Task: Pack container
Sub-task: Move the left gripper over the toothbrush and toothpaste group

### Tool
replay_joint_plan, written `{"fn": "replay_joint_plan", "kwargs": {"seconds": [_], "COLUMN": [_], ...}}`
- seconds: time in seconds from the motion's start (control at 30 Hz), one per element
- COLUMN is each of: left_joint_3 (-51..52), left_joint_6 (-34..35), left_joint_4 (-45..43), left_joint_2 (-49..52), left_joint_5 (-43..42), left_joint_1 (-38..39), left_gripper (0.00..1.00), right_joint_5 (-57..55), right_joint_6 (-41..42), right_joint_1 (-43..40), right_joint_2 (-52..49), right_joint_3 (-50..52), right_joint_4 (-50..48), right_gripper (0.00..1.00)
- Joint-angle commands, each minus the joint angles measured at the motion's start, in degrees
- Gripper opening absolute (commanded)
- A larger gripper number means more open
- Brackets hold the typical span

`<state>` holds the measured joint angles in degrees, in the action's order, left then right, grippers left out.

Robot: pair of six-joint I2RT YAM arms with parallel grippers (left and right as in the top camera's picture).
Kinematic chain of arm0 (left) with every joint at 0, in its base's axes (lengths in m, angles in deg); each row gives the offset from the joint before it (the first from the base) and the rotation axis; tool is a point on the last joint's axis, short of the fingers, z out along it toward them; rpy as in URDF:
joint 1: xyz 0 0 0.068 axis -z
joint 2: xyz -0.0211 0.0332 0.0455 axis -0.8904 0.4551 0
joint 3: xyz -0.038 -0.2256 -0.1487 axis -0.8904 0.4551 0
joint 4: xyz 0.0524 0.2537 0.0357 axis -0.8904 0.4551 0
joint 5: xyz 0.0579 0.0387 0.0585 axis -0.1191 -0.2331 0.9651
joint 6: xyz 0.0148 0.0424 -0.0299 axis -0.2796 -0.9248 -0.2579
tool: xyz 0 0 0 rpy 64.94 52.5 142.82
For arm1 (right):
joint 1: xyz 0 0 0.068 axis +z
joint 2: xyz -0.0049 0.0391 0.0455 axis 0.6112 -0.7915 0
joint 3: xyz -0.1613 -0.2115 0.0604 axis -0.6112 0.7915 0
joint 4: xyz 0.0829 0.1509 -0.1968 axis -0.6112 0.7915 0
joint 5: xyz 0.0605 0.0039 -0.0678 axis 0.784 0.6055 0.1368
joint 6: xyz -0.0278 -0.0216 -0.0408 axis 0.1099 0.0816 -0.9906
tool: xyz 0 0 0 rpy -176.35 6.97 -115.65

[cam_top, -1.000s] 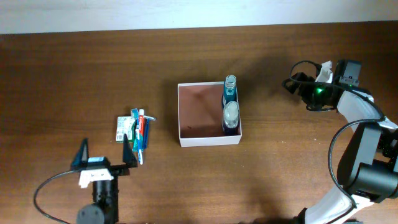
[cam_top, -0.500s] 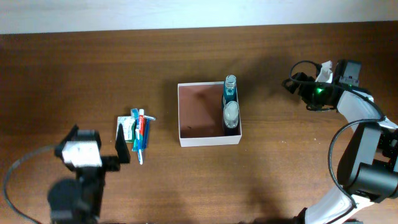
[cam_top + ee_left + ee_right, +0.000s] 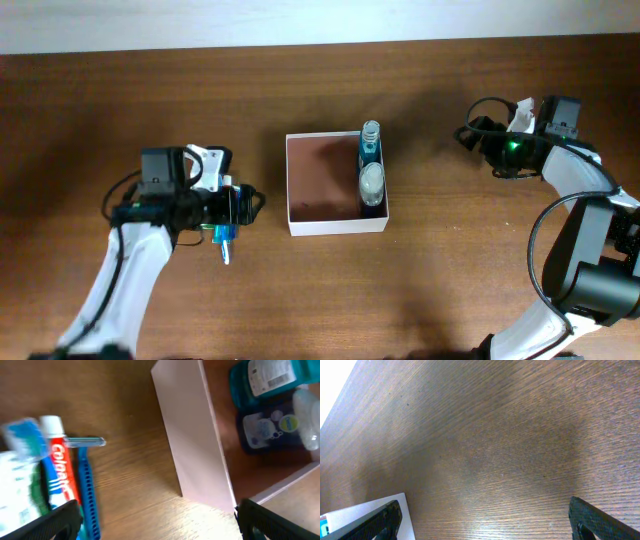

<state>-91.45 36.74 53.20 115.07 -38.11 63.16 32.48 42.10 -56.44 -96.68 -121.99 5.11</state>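
Note:
The container (image 3: 336,227), a square white-walled box with a reddish-brown inside, stands mid-table. Two blue bottles (image 3: 371,165) stand along its right wall. My left gripper (image 3: 245,203) is open and empty, hovering over a toothpaste tube (image 3: 59,467), a blue toothbrush (image 3: 86,490) and a green-white packet (image 3: 17,490), just left of the container's wall (image 3: 192,435). In the left wrist view the fingers (image 3: 160,525) span the table between toothbrush and box. My right gripper (image 3: 470,135) is open and empty at the far right, over bare wood (image 3: 485,525).
The toothbrush tip (image 3: 224,246) sticks out below the left gripper in the overhead view. A corner of the container (image 3: 365,510) shows in the right wrist view. The table's back edge runs along the top; cables trail from both arms.
My left arm has swung from the table's front edge up and to the right, now over the toiletries beside the container. The right arm has not moved.

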Motion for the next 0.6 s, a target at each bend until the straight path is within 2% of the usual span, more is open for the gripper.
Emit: {"fn": "replay_joint_plan", "kwargs": {"seconds": [0.0, 0.03, 0.1, 0.2, 0.33, 0.4, 0.5, 0.57], "left_joint_3": [-1.05, -1.05, -1.05, -1.09, -1.11, -1.11, -1.11, -1.09], "left_joint_6": [0.7, 0.7, 0.76, 2.51, 9.79, 10.4, 12.44, 12.9], "left_joint_4": [-0.46, -0.35, 0.02, 2.19, 6.27, 6.71, 6.71, 5.99], "left_joint_2": [5.66, 6.4, 6.73, 5.29, 0.44, -1.55, -2.47, -1.79], "left_joint_5": [-3.87, -3.48, -2.93, 4.39, 21.42, 27.32, 34.64, 36.41], "left_joint_1": [-0.13, -0.13, -0.13, 0.79, 4.9, 7.37, 9.9, 10.54], "left_gripper": [0.93, 0.75, 0.62, 0.61, 0.6, 0.59, 0.59, 0.59], "right_joint_5": [-0.28, -0.28, -0.28, -0.28, -0.28, -0.28, -0.28, -0.28], "right_joint_6": [-0.33, -0.33, -0.33, -0.31, -0.33, -0.31, -0.33, -0.33], "right_joint_1": [-0.04, -0.04, -0.04, -0.04, -0.04, -0.04, -0.04, -0.04], "right_joint_2": [-0.15, -0.15, -0.15, -0.15, -0.15, -0.15, -0.15, -0.15], "right_joint_3": [0.07, 0.07, 0.07, 0.07, 0.07, 0.07, 0.07, 0.07], "right_joint_4": [-0.2, -0.2, -0.2, -0.2, -0.2, -0.17, -0.2, -0.2], "right_gripper": [0.98, 0.98, 0.98, 0.98, 0.98, 0.98, 0.98, 0.98]}}
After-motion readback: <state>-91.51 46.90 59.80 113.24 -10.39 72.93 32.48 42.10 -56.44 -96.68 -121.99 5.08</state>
